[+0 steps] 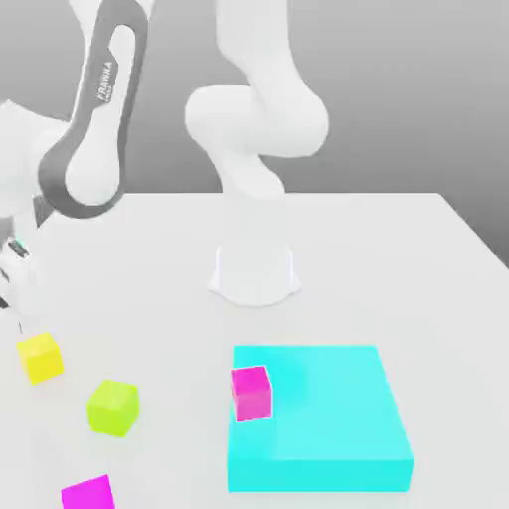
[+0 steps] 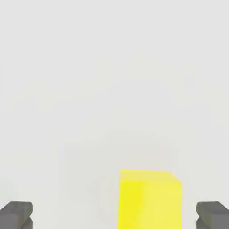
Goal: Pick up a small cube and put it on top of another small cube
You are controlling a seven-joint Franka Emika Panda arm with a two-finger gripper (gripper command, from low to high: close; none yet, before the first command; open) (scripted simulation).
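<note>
Cubes counted: four. One is a small, plain, bright-yellow cube (image 1: 41,359); one is a small lime-green cube (image 1: 112,409); two are magenta, a small magenta cube on the block (image 1: 253,394) and a second magenta cube (image 1: 88,494) cut off by the lower edge of the exterior view. Blocks counted: one, a wide, flat, cyan slab with a square-edged box form (image 1: 318,418). Arms counted: one, white with grey trim (image 1: 254,119), its round-footed base standing on the far part of the pale, smooth counter (image 1: 368,268).

Position of the bright-yellow cube: on the counter, toward the exterior view's left, just beyond the lime-green cube and apart from it. Cubes resting directly on the counter: three, namely the yellow, the lime-green and the second magenta, none touching another. Cubes raised on the slab: one, the first magenta, upright near the slab's edge on the exterior view's left.

Claw count: one, a two-fingered claw (image 2: 114,215), located at the exterior view's left edge, above and near the yellow cube. Condition: open, the two dark grey fingertips (image 2: 16,215) standing wide apart. In the hand view the yellow cube lies between the lines of the two fingertips, nearer to one than to the other, with a gap on both sides. Nothing is gripped. Cubes stacked on another cube: zero; the yellow cube sits singly on the counter.
</note>
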